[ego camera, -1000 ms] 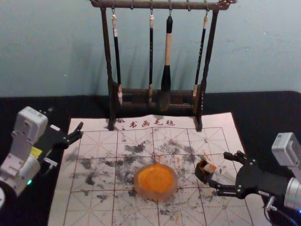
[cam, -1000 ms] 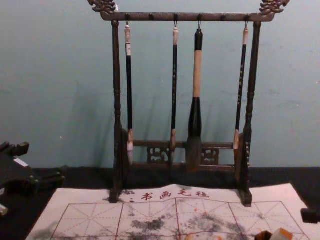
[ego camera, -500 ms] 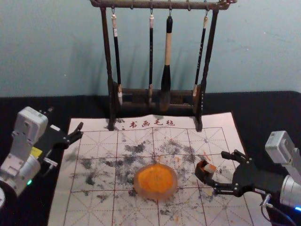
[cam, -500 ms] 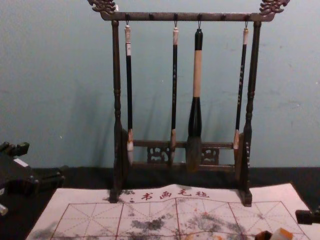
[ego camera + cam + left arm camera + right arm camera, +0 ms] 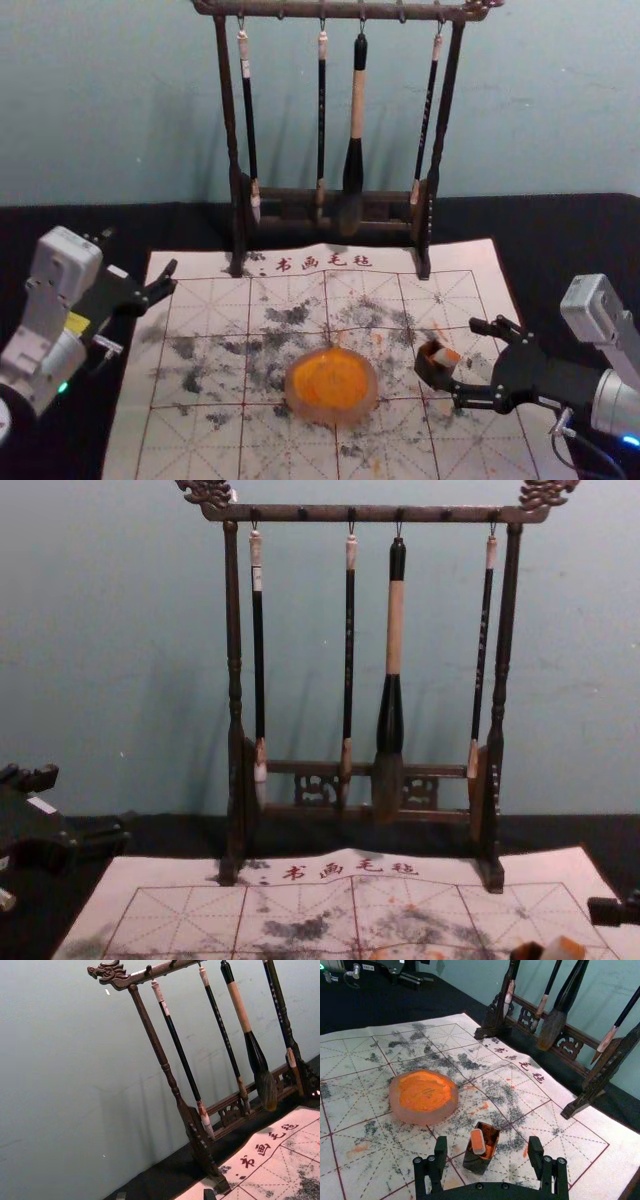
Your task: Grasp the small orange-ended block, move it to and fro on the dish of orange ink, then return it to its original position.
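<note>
One pre-grasp step in hand, it seems: right gripper [image 5: 465,357] has its fingers [image 5: 535,1152] spread, block [image 5: 478,1141] leaning in its dark holder [image 5: 476,1163] just ahead, between their lines. Next needs a centred advance, then closing on the block alone. Left gripper [image 5: 171,277] parked by the mat [image 5: 180,450], also spread.

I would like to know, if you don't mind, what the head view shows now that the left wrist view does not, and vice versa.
Head view: the dish of orange ink, the small orange-ended block in its dark square holder, and the right gripper beside them.

Left wrist view: the rack's carved dragon-head end and openwork panels.

Both: the brush rack, four hanging brushes, the lettered mat and the left gripper.
</note>
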Motion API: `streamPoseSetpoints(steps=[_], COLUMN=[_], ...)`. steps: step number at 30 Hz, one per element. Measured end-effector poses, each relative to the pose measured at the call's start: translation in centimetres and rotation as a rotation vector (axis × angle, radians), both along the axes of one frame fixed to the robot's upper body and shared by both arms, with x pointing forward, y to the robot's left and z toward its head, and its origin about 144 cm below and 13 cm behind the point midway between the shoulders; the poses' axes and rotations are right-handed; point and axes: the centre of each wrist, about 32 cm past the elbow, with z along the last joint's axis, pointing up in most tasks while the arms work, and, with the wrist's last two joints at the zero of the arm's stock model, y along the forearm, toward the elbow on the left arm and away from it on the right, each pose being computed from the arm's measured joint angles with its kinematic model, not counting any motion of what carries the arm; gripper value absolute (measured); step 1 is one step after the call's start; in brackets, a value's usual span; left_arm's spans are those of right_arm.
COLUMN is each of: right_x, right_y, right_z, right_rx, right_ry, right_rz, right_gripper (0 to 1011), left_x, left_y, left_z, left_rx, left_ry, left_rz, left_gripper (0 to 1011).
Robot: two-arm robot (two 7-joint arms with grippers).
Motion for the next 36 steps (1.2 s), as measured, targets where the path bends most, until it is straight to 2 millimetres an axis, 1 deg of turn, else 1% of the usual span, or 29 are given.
streamPoseSetpoints(steps=[23,24,25,27,29,31,32,33,35,36], right_x=[0.01,0.01,0.01,0.01,0.01,0.01,0.01,0.01,0.01,0.01], right_y=[0.0,0.0,0.0,0.0,0.0,0.0,0.0,0.0,0.0,0.0], right_z=[0.04,0.04,0.04,0.05,0.05,0.04,0.05,0.05,0.05,0.05], right_rx=[0.0,0.0,0.0,0.0,0.0,0.0,0.001,0.001,0.001,0.001], right_ry=[0.002,0.002,0.002,0.002,0.002,0.002,0.002,0.001,0.001,0.001], right_rz=[-0.004,-0.004,-0.004,-0.003,-0.003,-0.003,-0.003,-0.003,-0.003,-0.003], right_gripper=[993,982,947,924,863,836,776,760,681,658], left_x=[0.0,0.0,0.0,0.0,0.0,0.0,0.0,0.0,0.0,0.0], left_y=[0.0,0.0,0.0,0.0,0.0,0.0,0.0,0.0,0.0,0.0], left_z=[0.0,0.0,0.0,0.0,0.0,0.0,0.0,0.0,0.0,0.0], left_rx=[0.0,0.0,0.0,0.0,0.0,0.0,0.0,0.0,0.0,0.0], left_ry=[0.0,0.0,0.0,0.0,0.0,0.0,0.0,0.0,0.0,0.0], left_rz=[0.0,0.0,0.0,0.0,0.0,0.0,0.0,0.0,0.0,0.0], left_gripper=[1001,1001,1001,1001,1001,1001,1001,1001,1001,1001])
